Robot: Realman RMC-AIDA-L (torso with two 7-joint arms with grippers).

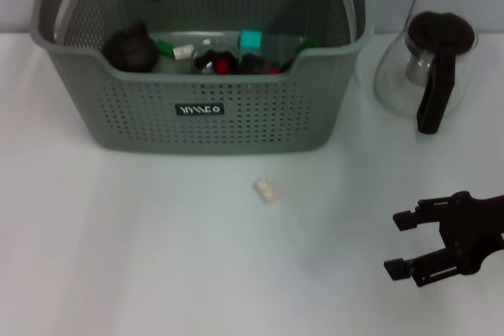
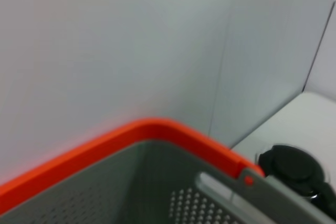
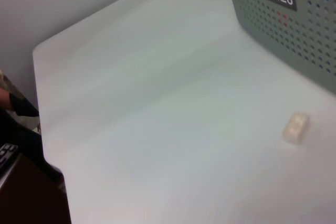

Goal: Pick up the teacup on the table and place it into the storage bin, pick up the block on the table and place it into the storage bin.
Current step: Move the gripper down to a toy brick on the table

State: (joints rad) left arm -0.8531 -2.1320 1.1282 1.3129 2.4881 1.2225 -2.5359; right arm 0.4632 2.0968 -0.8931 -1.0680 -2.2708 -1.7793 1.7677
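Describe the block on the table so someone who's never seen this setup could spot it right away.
Find the big grey-green storage bin at the back of the white table. Just in front of its black label, towards the open right gripper, the block lies alone on bare tabletop. It is small, pale and cream-coloured, nearly matching the table, unlike the dark, colourful items inside the bin.

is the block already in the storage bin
No, the small pale block lies on the white table in front of the storage bin, apart from it.
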